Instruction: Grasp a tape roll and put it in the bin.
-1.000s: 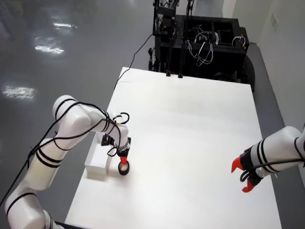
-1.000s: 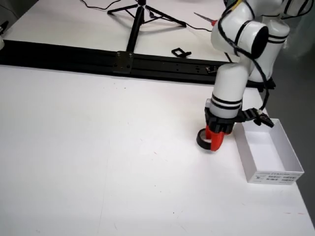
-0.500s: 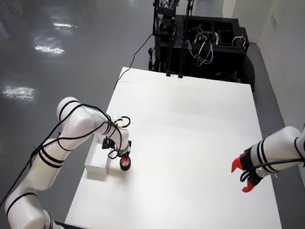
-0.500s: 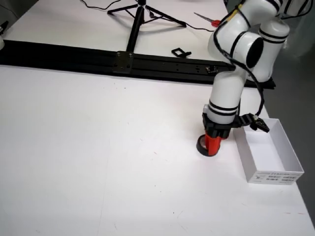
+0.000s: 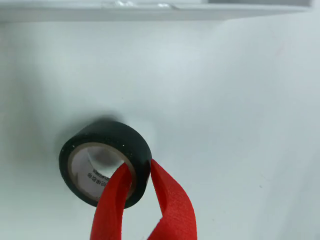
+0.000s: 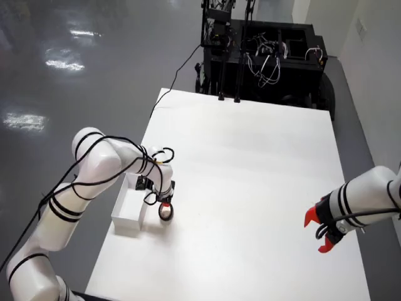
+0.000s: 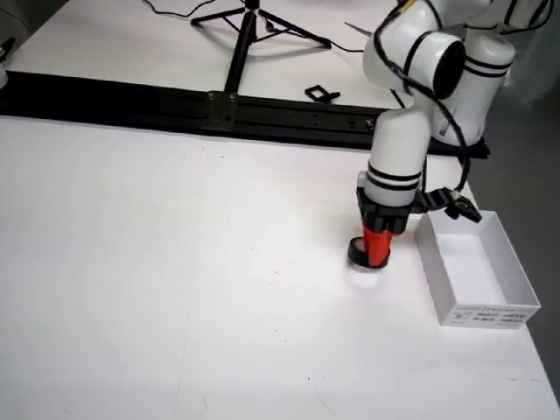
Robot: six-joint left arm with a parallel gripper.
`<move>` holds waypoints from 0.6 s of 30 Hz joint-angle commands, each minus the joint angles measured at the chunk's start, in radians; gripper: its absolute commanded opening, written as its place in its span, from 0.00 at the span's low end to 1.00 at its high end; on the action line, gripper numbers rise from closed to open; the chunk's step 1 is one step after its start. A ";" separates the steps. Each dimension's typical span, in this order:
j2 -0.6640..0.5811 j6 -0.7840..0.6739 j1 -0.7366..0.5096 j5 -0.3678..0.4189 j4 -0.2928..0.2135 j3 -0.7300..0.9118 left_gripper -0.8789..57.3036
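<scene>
A black tape roll (image 5: 107, 132) with a pale cardboard core lies on the white table, tilted towards the wrist camera. My gripper (image 5: 137, 167) has red fingers that straddle the roll's wall, one inside the core and one outside, closed against it. In the overhead view the gripper (image 6: 165, 210) and the roll (image 6: 166, 215) sit just right of the white bin (image 6: 125, 216). In the side view the roll (image 7: 357, 252) rests on the table under the gripper (image 7: 378, 254), left of the bin (image 7: 437, 271). The bin holds nothing visible.
A second white arm with an open red gripper (image 6: 316, 233) stays at the table's right edge. A black rail (image 7: 219, 109) and tripod legs (image 7: 249, 22) stand at the table's far side. A black equipment rack (image 6: 269, 56) stands beyond the table.
</scene>
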 commanded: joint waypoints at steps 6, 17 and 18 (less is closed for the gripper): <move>-0.295 0.100 0.032 0.338 -0.010 -0.077 0.00; -0.406 0.146 0.188 0.428 -0.017 0.012 0.00; -0.418 0.147 0.206 0.424 -0.017 0.026 0.00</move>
